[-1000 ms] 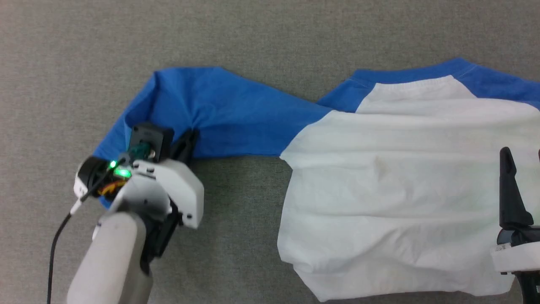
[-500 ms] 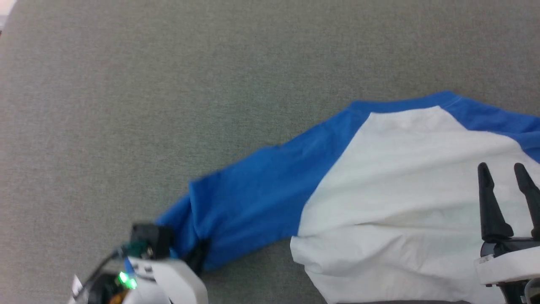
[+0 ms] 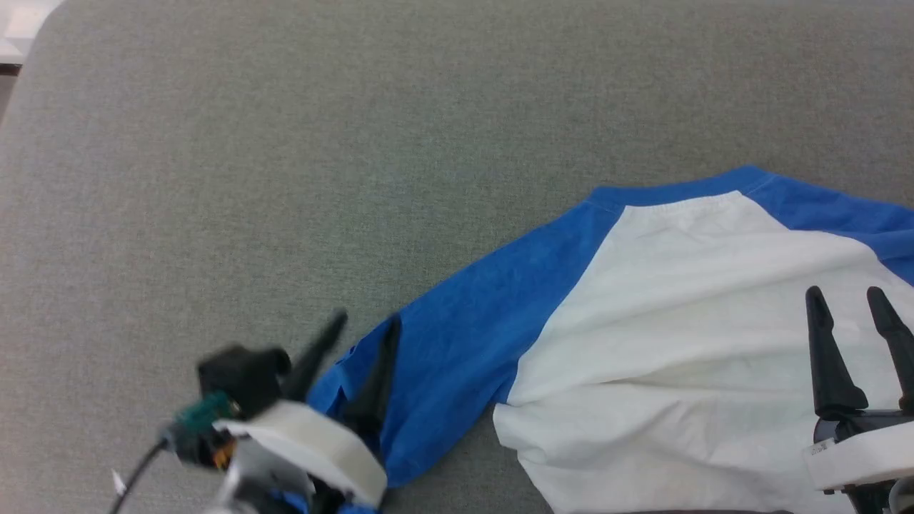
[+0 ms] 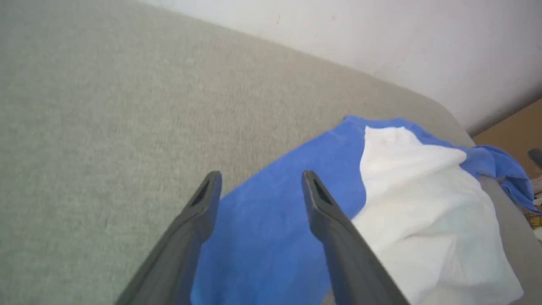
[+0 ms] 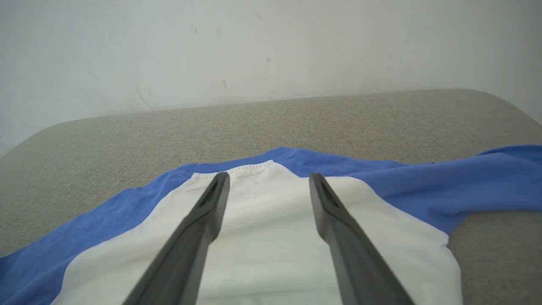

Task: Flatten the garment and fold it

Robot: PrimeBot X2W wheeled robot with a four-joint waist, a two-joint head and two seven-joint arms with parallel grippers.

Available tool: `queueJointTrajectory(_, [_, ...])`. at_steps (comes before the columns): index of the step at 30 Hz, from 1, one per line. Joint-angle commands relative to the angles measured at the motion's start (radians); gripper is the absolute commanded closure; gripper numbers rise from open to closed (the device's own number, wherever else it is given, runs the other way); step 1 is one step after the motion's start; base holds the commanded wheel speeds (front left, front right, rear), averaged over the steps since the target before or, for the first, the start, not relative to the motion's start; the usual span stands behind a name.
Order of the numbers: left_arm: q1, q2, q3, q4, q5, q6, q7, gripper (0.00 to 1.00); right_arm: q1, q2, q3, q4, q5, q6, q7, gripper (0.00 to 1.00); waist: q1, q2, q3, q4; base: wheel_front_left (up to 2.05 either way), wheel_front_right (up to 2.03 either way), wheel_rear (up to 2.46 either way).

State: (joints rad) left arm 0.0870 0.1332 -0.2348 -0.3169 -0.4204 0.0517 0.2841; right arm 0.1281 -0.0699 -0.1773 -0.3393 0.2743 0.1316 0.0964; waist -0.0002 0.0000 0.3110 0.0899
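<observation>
Garment (image 3: 678, 343): spread on grey padded surface (image 3: 285, 143); blue sleeve (image 3: 457, 335) stretched toward near-left.
Left gripper (image 3: 367, 319): sleeve end, pinched a second ago, now released; fingers parted over cuff.
Right gripper (image 3: 844, 294): held open above white body.
Flattening judged advanced; folding not begun.

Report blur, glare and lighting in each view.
Head view: left gripper smeared, shirt and grey surface fairly sharp, light even. Left wrist view: soft throughout, surface weave streaked, no glare. Right wrist view: crisp, right gripper and shirt seam clear, flat light.
</observation>
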Motion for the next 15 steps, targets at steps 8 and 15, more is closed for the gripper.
queueJointTrajectory(8, [-0.394, 0.022, -0.098, 0.026, 0.191, -0.054, 0.035, 0.00, -0.036, -0.007, 0.009, 0.001, 0.017, -0.001, -0.012, 0.00, 0.0002, 0.0000, 0.092, -0.047, 0.00, 0.00, 0.00])
queueJointTrajectory(15, [-0.586, -0.012, -0.197, 0.293, 0.217, -0.116, 0.149, 0.00, -0.075, -0.027, 0.003, -0.015, 0.032, -0.001, -0.024, 0.00, 0.0002, 0.0000, 0.161, -0.090, 0.00, 0.00, 0.00])
